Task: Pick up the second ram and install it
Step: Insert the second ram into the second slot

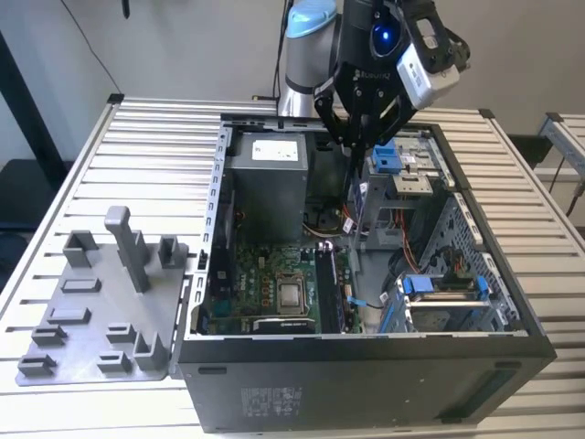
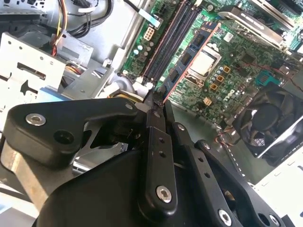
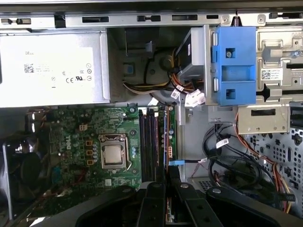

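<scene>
in the second wrist view the gripper [image 2: 160, 101] is pinched tight on the second ram [image 2: 191, 56], a thin strip running out toward one o'clock over the motherboard [image 2: 236, 56]. i judge the card is being carried toward the memory slots [image 2: 168, 42], so keeping it parallel to them and square before pressing matters most. in the first wrist view the processor chip [image 3: 112, 153] sits beside the slots at nine o'clock; cables [image 3: 222, 156] crowd three o'clock, and the power supply [image 3: 52, 68] walls the far side.

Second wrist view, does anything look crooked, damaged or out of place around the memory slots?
Nothing stands out. The tool grips the second ram edge-on above the motherboard, near the memory slots.
</scene>
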`<state>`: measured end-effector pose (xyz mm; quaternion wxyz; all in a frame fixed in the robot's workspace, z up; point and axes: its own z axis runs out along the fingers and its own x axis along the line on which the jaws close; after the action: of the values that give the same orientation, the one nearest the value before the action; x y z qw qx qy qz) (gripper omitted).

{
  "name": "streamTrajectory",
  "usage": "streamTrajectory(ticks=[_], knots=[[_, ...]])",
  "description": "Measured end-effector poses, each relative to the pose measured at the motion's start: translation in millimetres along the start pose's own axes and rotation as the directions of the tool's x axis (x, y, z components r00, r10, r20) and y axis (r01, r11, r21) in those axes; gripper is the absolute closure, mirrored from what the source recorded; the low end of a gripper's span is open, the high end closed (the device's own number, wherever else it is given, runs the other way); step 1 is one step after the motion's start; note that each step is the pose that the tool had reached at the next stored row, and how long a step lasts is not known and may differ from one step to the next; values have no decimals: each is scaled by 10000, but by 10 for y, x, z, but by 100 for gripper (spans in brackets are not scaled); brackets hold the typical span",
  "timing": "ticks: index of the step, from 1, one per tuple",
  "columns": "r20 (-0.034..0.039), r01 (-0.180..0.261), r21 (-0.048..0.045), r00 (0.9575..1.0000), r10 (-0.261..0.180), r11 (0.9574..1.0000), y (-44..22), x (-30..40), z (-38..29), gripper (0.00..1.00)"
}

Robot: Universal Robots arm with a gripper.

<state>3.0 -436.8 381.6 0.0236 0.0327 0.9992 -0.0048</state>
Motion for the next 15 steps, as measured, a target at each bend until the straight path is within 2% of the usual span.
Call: streamTrajectory(ticks=[15], knots=[[2,2,33,10000,-2,10000,1,3,78,86]])
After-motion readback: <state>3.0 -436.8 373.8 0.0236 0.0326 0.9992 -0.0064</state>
